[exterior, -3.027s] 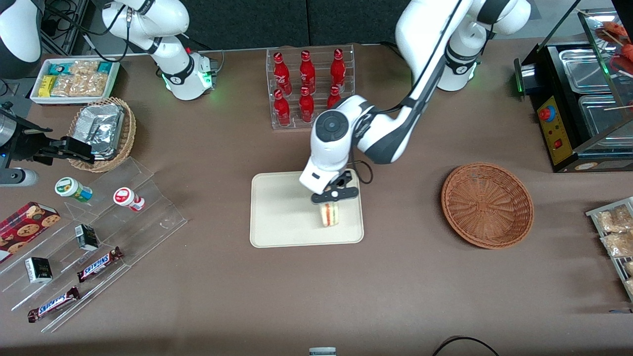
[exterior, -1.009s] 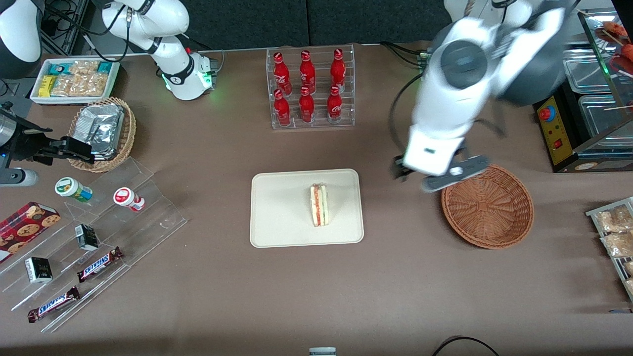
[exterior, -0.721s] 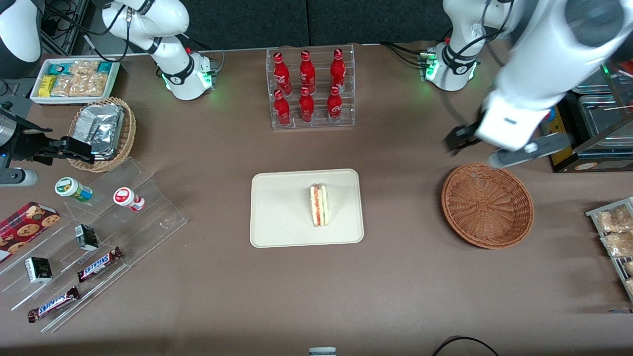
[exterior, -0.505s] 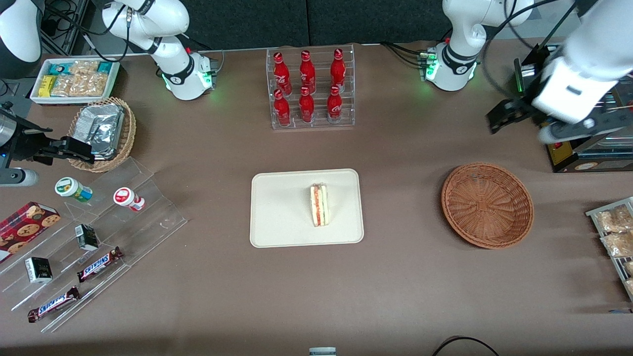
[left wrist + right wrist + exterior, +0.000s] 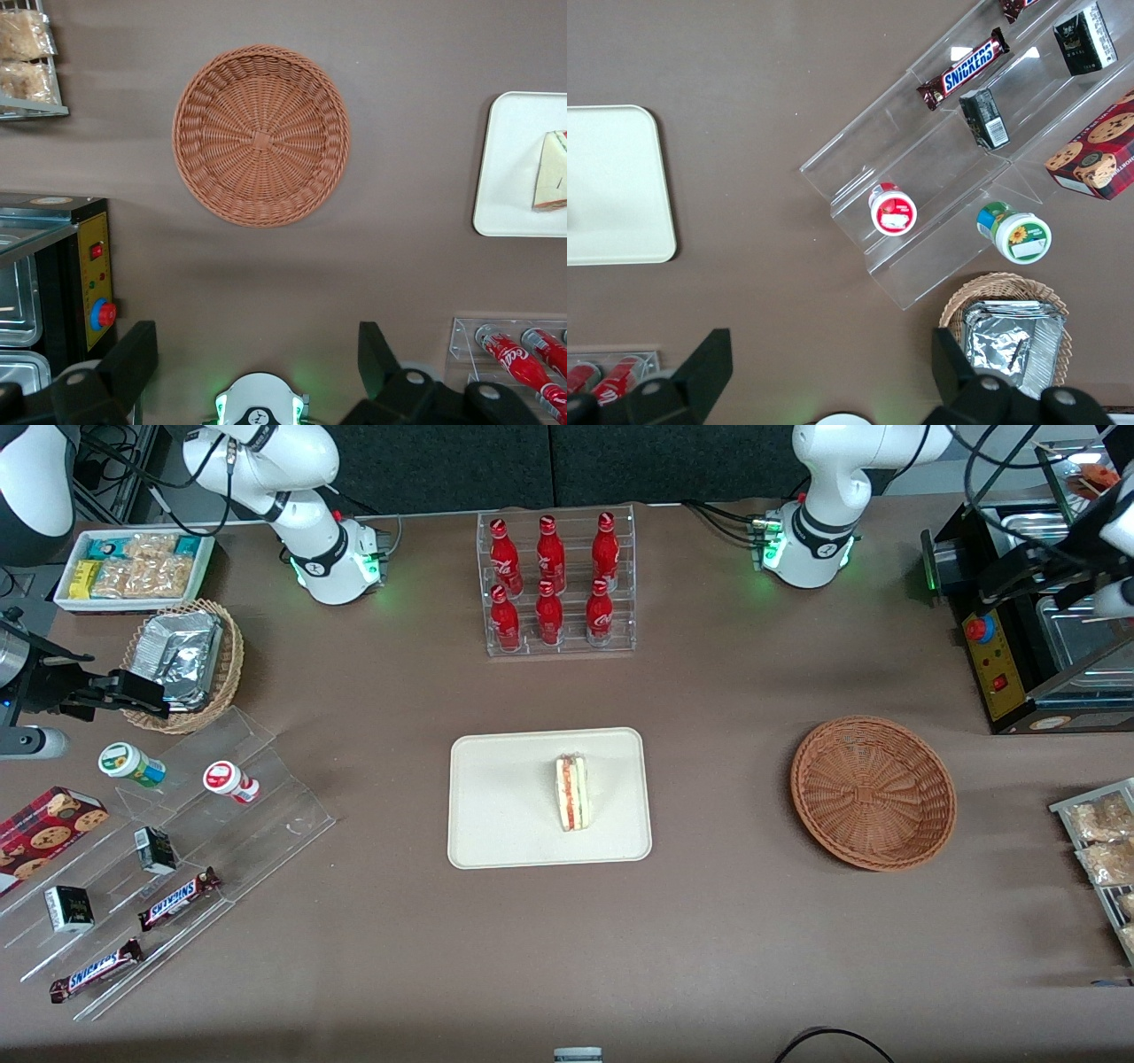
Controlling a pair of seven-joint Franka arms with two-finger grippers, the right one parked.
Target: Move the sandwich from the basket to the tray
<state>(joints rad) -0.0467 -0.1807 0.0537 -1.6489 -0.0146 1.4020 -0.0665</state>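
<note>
Cream rectangular tray holds triangular white-bread sandwich; reddish-brown round wicker basket empty. Left gripper spread wide, holding nothing, wrist and front views show fingers.

The front camera hangs high over the table, looking steeply down on its whole length. The left wrist camera faces straight down from well up, past its spread gripper, sharing the basket and tray. The right wrist camera does likewise over the parked arm's end, sharing the tray's edge.
</note>
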